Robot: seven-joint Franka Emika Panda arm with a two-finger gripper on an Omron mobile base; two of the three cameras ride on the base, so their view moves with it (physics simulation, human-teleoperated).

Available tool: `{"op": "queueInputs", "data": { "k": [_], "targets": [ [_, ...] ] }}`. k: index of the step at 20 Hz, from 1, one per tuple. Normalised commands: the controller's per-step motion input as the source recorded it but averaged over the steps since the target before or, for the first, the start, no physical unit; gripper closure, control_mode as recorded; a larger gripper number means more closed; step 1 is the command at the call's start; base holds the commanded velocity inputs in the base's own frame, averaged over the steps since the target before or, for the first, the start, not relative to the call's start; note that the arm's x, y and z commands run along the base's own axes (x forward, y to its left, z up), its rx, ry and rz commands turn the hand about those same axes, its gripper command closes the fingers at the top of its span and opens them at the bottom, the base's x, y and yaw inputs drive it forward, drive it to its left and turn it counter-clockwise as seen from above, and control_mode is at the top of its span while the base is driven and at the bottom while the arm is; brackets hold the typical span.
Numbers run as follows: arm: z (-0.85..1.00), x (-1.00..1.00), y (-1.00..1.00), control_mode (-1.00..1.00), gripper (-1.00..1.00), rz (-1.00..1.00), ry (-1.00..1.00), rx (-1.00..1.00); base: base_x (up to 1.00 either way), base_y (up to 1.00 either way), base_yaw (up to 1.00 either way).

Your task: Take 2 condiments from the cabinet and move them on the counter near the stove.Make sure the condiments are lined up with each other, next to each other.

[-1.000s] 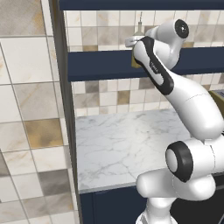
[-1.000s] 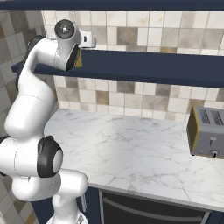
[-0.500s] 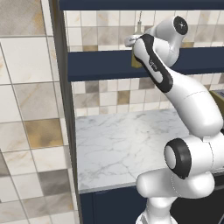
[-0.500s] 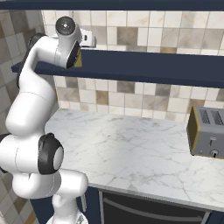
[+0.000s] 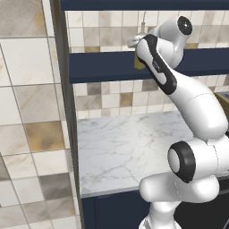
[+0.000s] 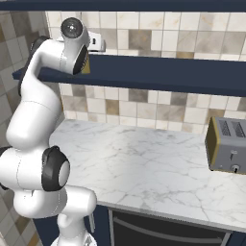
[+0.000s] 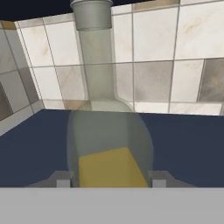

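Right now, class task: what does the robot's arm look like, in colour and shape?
The arm is glossy white, built of rounded, tube-like segments. Dark round caps and black bands mark its joints, such as the one at its top. Its fingers are small grey blocks.

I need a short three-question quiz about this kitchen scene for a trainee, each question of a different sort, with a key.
1. True or false: the oil bottle stands on the marble counter.
2. The hand's fingertips sit: A) either side of the bottle's body, B) above its cap, C) away from it.
3. Fill in: the grey appliance on the counter is a ____.

Key: 1 false, it stands on the navy shelf; 2 A; 3 toaster.
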Motion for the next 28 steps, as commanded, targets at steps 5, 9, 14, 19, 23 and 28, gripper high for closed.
{"op": "queueInputs", "data": {
  "k": [5,9,14,19,23,28],
  "targets": [
    [-0.09,-0.01,0.00,-1.00,1.00,0.00,-0.09,0.00,0.00,0.00,0.00],
    [-0.05,-0.12,0.01,-1.00,1.00,0.00,-0.09,0.00,0.00,0.00,0.00],
    [0.00,-0.31,0.00,-1.00,1.00,0.00,-0.02,0.00,0.00,0.00,0.00],
    [0.17,-0.66,0.00,-1.00,1.00,0.01,-0.05,-0.01,0.00,0.00,0.00],
    [0.15,-0.86,0.00,-1.00,1.00,0.03,0.00,-0.10,0.00,0.00,0.00],
    [0.05,-0.96,0.00,-1.00,1.00,0.03,0.00,-0.08,0.00,0.00,0.00]
  ]
}}
